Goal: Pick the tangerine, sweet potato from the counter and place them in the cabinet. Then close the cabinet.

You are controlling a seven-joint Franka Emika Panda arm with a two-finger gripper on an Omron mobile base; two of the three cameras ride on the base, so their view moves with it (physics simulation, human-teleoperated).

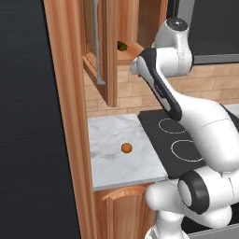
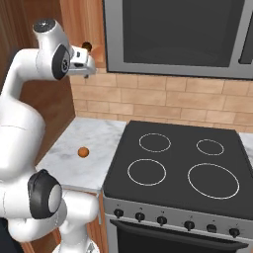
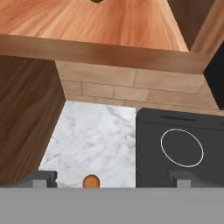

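Observation:
The tangerine [image 1: 126, 148] [image 2: 83, 152] is a small orange ball alone on the marble counter [image 1: 112, 161] [image 2: 69, 163]. The sweet potato [image 1: 122, 45] [image 2: 87, 46] [image 3: 97, 1], a dark brown lump, lies on the floor of the upper cabinet [image 1: 129, 52] [image 3: 109, 26], whose door [image 1: 106, 51] stands open. My gripper [image 3: 113, 178] [image 2: 83, 63] hangs open and holds nothing, just in front of the cabinet's bottom shelf and high above the counter. In the hand view the tangerine [image 3: 91, 181] shows far below, between the fingertips [image 3: 43, 177].
A black stovetop [image 1: 177, 140] [image 2: 183, 163] with white rings adjoins the counter on the right. A microwave [image 2: 173, 34] hangs above it beside the cabinet. A tall wooden panel [image 1: 70, 116] bounds the counter on the left, with a brick backsplash [image 2: 148, 99] behind.

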